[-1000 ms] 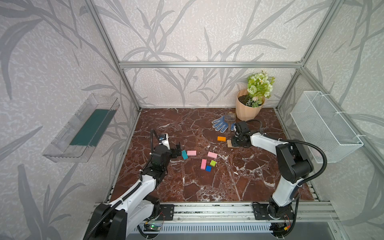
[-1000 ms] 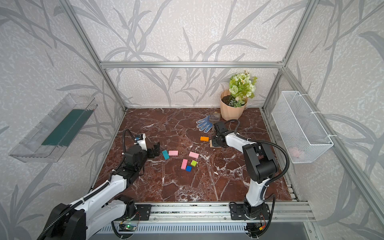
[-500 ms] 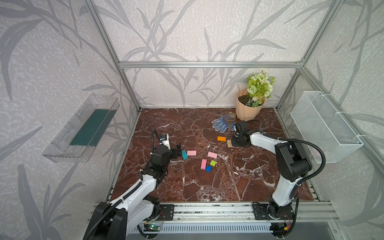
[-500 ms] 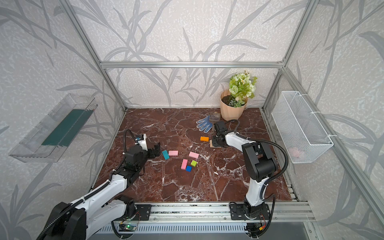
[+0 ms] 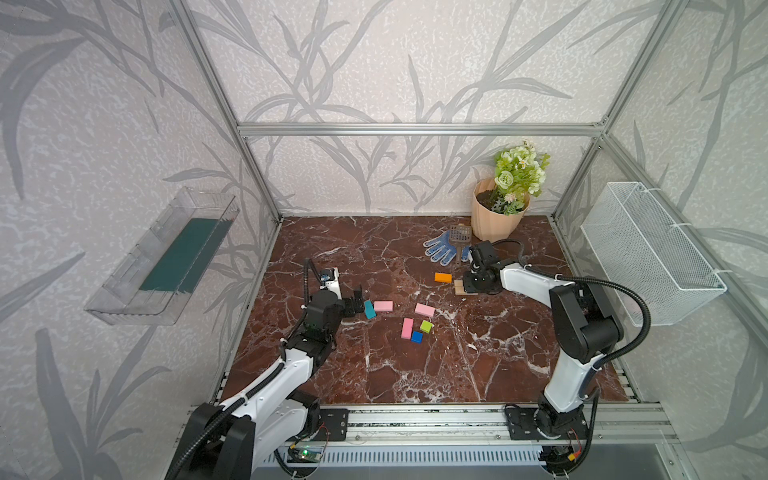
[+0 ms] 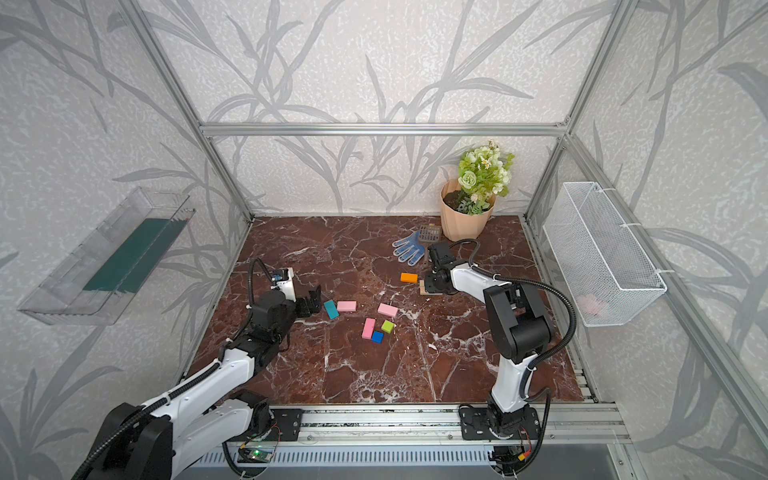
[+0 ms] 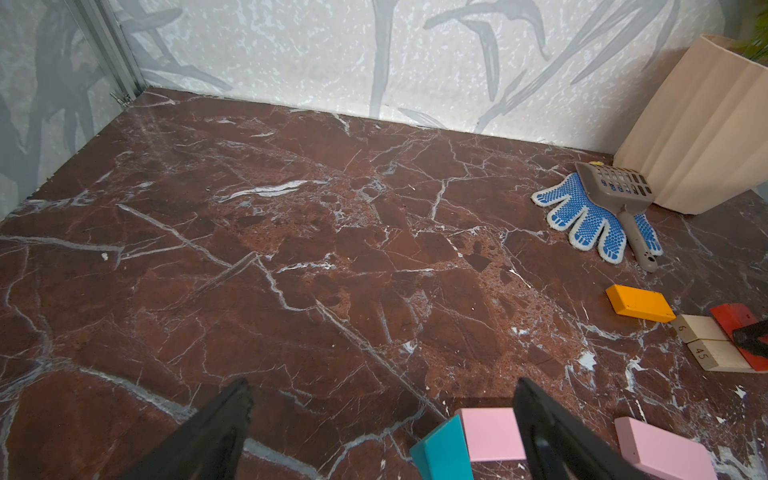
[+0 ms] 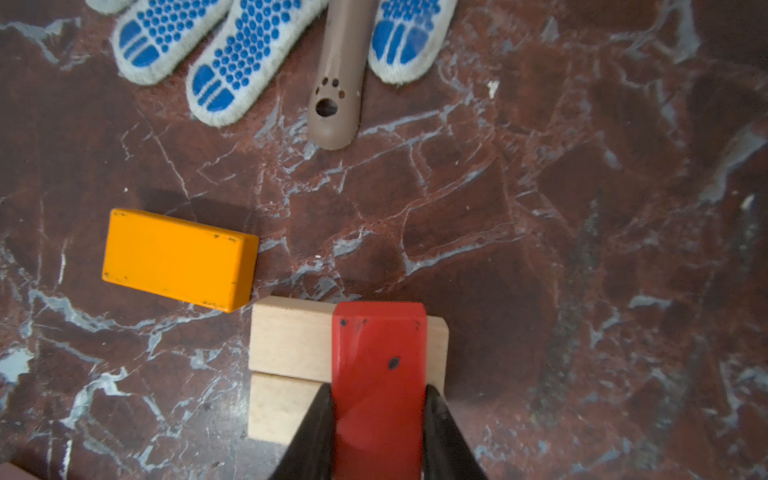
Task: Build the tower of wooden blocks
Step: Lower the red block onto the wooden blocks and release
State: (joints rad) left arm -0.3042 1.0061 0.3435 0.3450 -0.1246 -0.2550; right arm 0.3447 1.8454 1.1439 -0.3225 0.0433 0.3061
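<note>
- Altogether ten wood blocks show on the counter: three pink, two tan, and one each of teal, orange, red, green and blue.
- Two tan blocks lie side by side, touching. They sit right of the middle, near the back, and form the only start of a tower.
- One red block lies across both tan blocks. The right gripper has its jaws closed narrowly on the red block's long sides.
- One orange block lies flat just beside the tan pair, apart from it.
- Three pink blocks lie flat and unstacked around the middle. One of them touches the single teal block.
- One green cube and one blue cube sit close beside the nearest pink block.
- The left gripper is low by the teal block, its jaws wide apart and holding nothing.
- One blue-dotted glove, one brown scoop and one flowerpot stand at the back right.
</note>
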